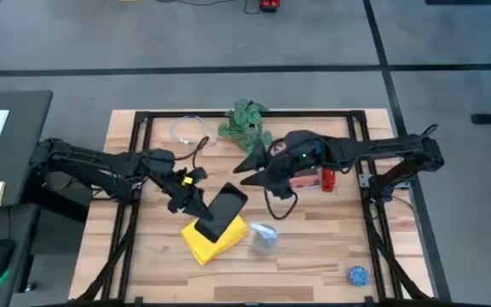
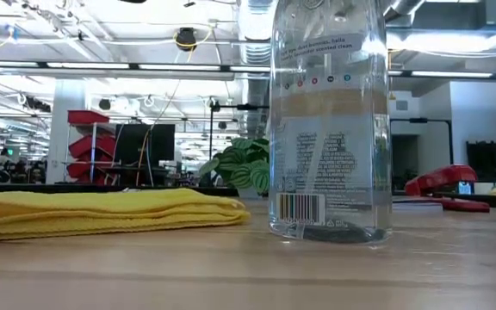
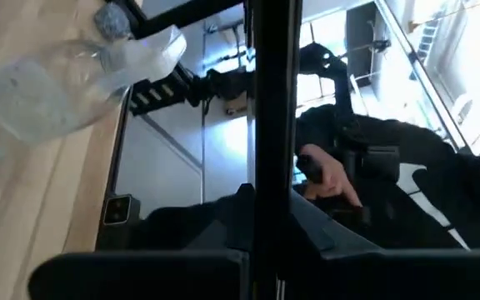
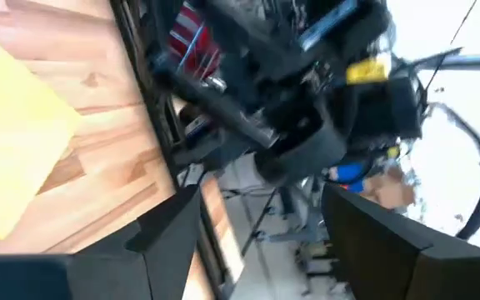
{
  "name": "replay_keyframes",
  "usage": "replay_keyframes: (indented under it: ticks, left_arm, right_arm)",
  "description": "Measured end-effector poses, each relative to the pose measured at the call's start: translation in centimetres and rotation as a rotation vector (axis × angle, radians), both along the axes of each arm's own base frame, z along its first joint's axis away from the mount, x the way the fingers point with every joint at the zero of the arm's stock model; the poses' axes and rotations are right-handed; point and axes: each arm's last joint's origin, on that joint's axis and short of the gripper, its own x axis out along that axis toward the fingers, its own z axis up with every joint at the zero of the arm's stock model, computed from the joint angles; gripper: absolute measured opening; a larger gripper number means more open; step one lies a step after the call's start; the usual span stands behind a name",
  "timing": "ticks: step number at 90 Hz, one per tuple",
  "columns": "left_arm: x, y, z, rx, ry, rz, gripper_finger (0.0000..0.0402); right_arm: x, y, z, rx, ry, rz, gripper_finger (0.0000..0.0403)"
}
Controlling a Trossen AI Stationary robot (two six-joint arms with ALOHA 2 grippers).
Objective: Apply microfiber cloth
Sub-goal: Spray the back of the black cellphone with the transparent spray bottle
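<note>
Reaches in from nine o'clock with the left arm, forearm low and nearly level, left gripper [image 1: 193, 203] at about nine o'clock of table centre. Clamps the black phone [image 1: 226, 211] there by its edge, slab tilted over the microfiber cloth [image 1: 201, 247]. Finds that cloth flat on the wood between seven and eight o'clock of centre, partly under the phone, with the clear spray bottle [image 1: 264, 236] just beside it at three o'clock. Comes in from three o'clock with the right arm, elbow bent, right gripper [image 1: 247, 167] near centre, pointed toward nine o'clock, fingers spread, gripping nothing
</note>
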Motion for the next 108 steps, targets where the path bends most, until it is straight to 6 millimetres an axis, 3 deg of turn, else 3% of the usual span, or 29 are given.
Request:
replay_keyframes:
  ticks: [27,40,54,72,89,108]
  left_arm:
    - [0.4,-0.1,0.0,-0.011,-0.014,-0.015,0.0008]
    - [0.4,-0.1,0.0,-0.027,-0.007,-0.027,0.0009]
    - [0.4,-0.1,0.1,-0.037,-0.011,-0.027,0.0009]
    - [0.4,-0.1,0.1,-0.036,-0.009,-0.019,0.0011]
    - [0.4,0.4,-0.3,0.013,0.002,0.006,0.0057]
    - [-0.1,2.7,-1.9,0.162,0.103,0.069,0.0110]
  right_arm:
    - [-0.1,1.9,-0.1,-0.069,-0.013,0.075,0.0231]
    - [1.0,2.7,-1.3,-0.097,-0.010,0.109,0.0212]
    - [2.0,3.4,-1.9,-0.098,-0.045,0.112,0.0153]
    - [2.3,3.9,-2.2,-0.104,-0.045,0.115,0.0038]
    - [2.2,3.7,-2.7,-0.052,0.028,0.050,0.0025]
    - [1.7,3.6,-3.7,-0.008,0.163,-0.050,0.0016]
